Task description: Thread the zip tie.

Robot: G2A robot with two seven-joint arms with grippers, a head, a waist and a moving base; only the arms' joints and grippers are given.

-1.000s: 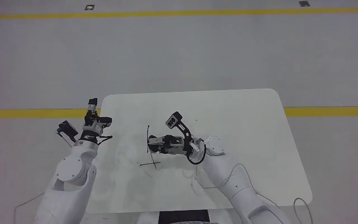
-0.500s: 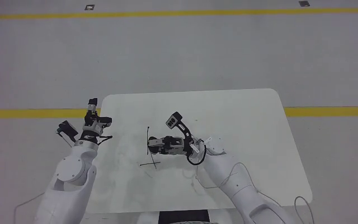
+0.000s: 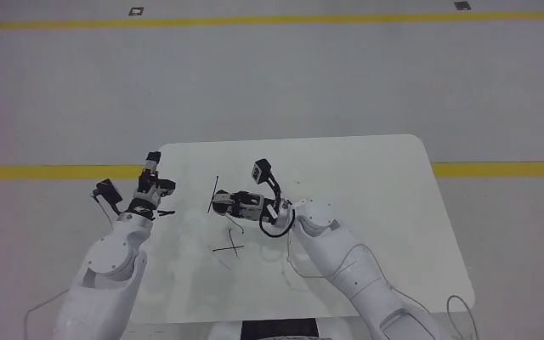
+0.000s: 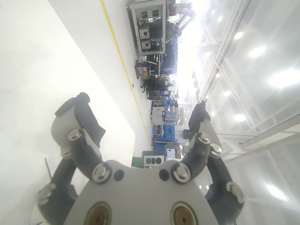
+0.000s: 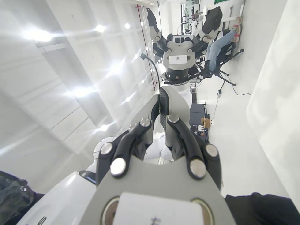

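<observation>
A: White rounded table (image 3: 365, 170) on a pale floor, yellow floor line (image 3: 484, 169) passing behind. Step in hand?

B: Presentation of the strap, to judge by the pose. Right gripper (image 5: 162, 101) clamped narrow on a black zip tie (image 3: 213, 192), pinched partway along; longer free length projecting beyond the fingertips in a slight curve, lifted clear of the table. No loop formed yet.

A: And the left gripper (image 4: 140, 103)?

B: Spread wide, holding nothing. From the right wrist, seen straight ahead of the right gripper, past the strap's free end and well apart from it.

A: Anything else near the tools?

B: Spare zip ties (image 3: 228, 248), lying crossed on the table, near the right gripper on its robot-ward side, touched by neither gripper.

A: Requirement of the next move?

B: Probably a closing of the gap: left gripper brought up to the free end and narrowed on it, then the tail bent round and lined up with the slot in the head. Fine alignment called for, given so thin a strap and so small an opening. End bearing the head: too small to tell.
</observation>
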